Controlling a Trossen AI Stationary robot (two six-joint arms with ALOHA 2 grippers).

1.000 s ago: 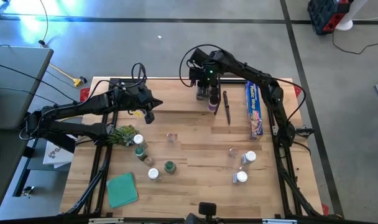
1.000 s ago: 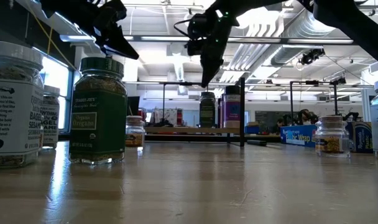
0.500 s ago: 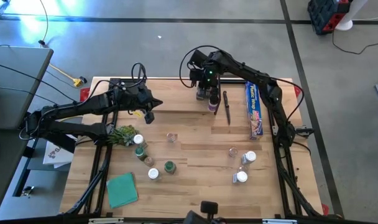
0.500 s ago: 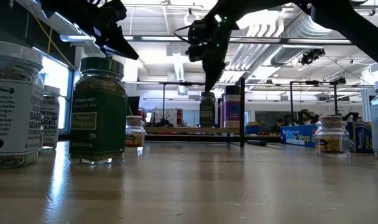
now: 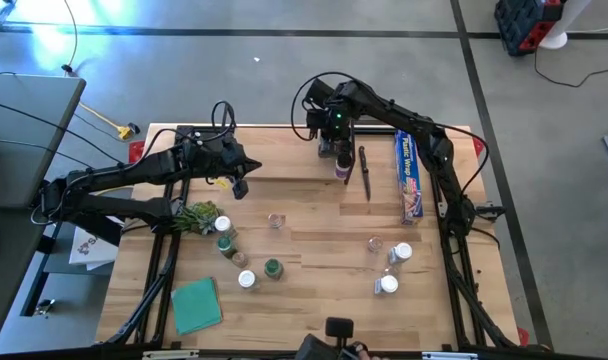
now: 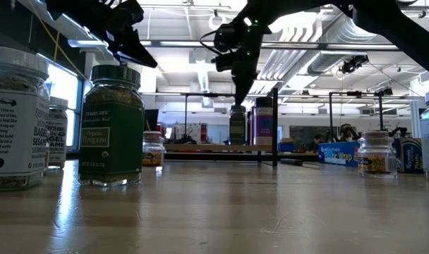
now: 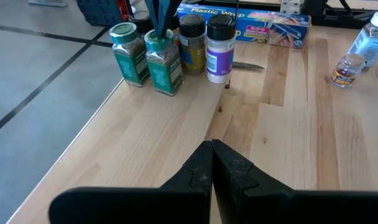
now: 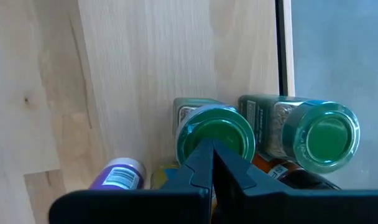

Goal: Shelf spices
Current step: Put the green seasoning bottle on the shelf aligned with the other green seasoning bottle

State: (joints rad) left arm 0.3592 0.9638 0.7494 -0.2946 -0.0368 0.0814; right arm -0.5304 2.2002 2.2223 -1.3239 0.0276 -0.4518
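Observation:
Several spice jars stand in a row on the light-wood shelf (image 5: 284, 157) at the table's far edge: two with green lids (image 7: 128, 53) (image 7: 164, 59), one with a dark lid (image 7: 192, 42), and one with a purple label (image 7: 220, 48). My right gripper (image 8: 212, 149) is shut and points down over the second green-lidded jar (image 8: 215, 134); the low view shows its tip (image 6: 237, 101) right at that lid. My left gripper (image 5: 242, 187) hangs shut above the table's left half, holding nothing. Several more jars (image 5: 273, 268) (image 5: 387, 285) stand loose on the near half. My right gripper's shut fingertips come from above, pointing steeply down, onto the middle of the green lid (image 8: 229, 127) of the upright jar on the shelf. Whether they touch the lid or stop just above it, I cannot tell.
A blue wrap box (image 5: 409, 175) and a dark knife (image 5: 365, 172) lie at the far right. A green leafy bunch (image 5: 192, 215) and a teal cloth (image 5: 196, 305) lie at the left. A black wire upright (image 8: 279, 43) stands at the shelf's end beside the jars.
My right gripper has tipped a little steeper, and its shut fingertips have sunk toward the green-lidded jar on the shelf. That jar has shifted slightly to the right; the others have stayed in place.

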